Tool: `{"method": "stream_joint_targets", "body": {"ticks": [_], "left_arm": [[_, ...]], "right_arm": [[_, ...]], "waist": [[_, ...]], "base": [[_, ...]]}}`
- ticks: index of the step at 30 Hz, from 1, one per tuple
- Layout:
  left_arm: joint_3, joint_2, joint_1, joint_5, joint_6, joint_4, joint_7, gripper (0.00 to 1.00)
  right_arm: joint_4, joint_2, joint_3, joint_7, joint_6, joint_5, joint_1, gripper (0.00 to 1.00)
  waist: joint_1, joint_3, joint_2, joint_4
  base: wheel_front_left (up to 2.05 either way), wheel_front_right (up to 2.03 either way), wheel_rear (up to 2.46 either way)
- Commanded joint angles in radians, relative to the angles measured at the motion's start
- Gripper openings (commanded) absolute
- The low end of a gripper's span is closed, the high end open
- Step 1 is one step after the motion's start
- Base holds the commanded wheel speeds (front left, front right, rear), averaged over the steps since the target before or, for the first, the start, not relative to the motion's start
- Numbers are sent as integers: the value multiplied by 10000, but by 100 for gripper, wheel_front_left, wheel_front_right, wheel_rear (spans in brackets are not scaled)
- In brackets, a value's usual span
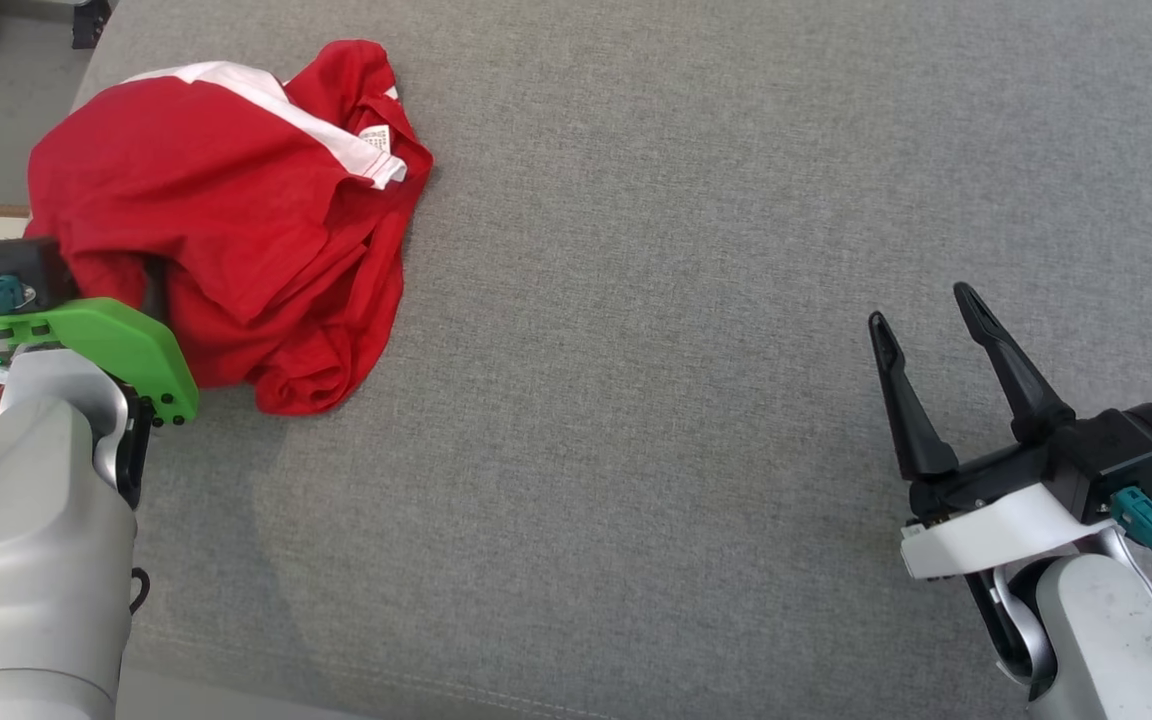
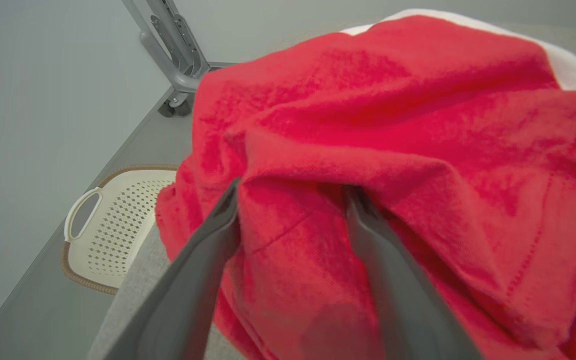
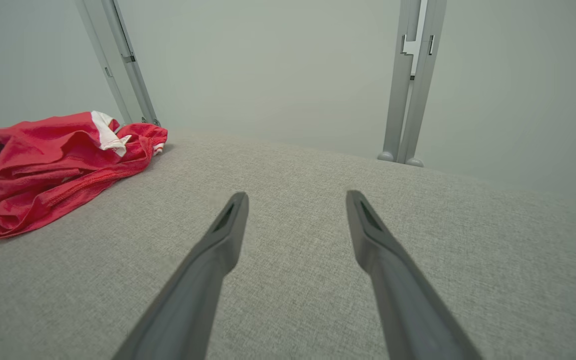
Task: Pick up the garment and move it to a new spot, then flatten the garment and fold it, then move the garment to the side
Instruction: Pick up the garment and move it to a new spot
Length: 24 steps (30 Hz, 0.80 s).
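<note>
We find the red garment (image 1: 236,220) bunched far left on the grey cushion (image 1: 686,300). Our left gripper (image 2: 294,190) is on it: jaws wide, tips sunk astride a fold, nothing pinched yet. Our right gripper (image 1: 921,305), wide and empty, sits well apart.

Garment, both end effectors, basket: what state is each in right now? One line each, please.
garment: crumpled in a heap on the grey cushion, not flattened or folded.
left end effector: open, fingertips pressed into the garment's folds, nothing gripped yet.
right end effector: open, empty, over bare cushion, well apart from the garment.
basket: upright on the floor beside the cushion; the visible part is empty.
</note>
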Motion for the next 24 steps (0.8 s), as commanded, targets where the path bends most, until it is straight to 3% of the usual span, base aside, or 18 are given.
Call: {"method": "stream_joint_targets", "body": {"ticks": [1, 13, 24], "left_arm": [[-26, 130, -213, -74, -33, 127, -129, 0], [-544, 353, -321, 264, -35, 308, -1320, 0], [-1204, 528, 70, 360, -142, -1685, -1439, 0]], "right_arm": [[-4, -29, 8, -33, 1, 0, -100, 100], [360, 533, -155, -33, 1, 116, 133, 100], [753, 1354, -420, -33, 1, 357, 726, 100]], "waist": [[-1, 34, 0, -53], [-1, -973, 0, -48], [-1, -2895, 0, -182]], "base": [[0, 0, 0], [0, 0, 0], [0, 0, 0]]}}
